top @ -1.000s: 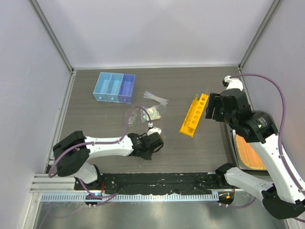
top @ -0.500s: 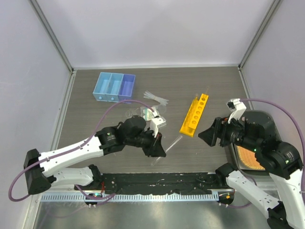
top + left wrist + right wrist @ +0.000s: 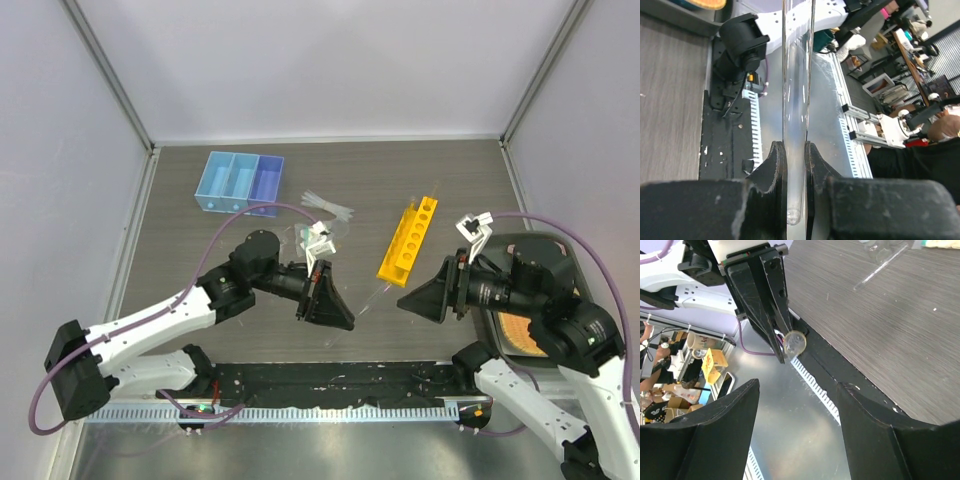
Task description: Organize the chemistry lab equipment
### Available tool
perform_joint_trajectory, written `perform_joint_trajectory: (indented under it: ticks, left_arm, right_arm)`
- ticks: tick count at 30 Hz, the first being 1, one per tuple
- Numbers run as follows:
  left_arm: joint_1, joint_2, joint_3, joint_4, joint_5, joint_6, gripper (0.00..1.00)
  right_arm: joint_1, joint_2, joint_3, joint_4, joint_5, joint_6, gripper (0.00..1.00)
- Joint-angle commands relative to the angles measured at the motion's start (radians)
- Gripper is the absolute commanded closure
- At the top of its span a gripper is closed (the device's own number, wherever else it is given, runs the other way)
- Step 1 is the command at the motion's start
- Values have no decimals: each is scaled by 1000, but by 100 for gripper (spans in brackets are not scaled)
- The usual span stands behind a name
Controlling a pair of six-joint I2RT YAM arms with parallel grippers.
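Left claw (image 3: 794, 148) grips tube (image 3: 797, 75) — long axis pointing (roughly) at right claw (image 3: 405, 303).

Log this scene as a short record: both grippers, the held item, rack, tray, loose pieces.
left gripper: shut on tube, aimed at the right gripper
right gripper: open, empty, facing the tube
rack: yellow, centre, beyond both grippers
tray: blue, back left
loose items: clear pieces between tray and rack

text: none legible | labels: none legible | numbers: none legible
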Motion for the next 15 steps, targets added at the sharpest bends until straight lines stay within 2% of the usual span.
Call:
perform_joint_trajectory:
  ticks: [1,4,15]
  left_arm:
    - [21,23,-17,254,147,-112,100]
    - [29,27,-26,318,175,-144,100]
    - [58,30,-48,380,203,-180,100]
  right_arm:
    - [5,39,-11,157,-72,55,32]
    - [5,74,4,187,-69,46,32]
    - [4,143,38,285,-109,81,36]
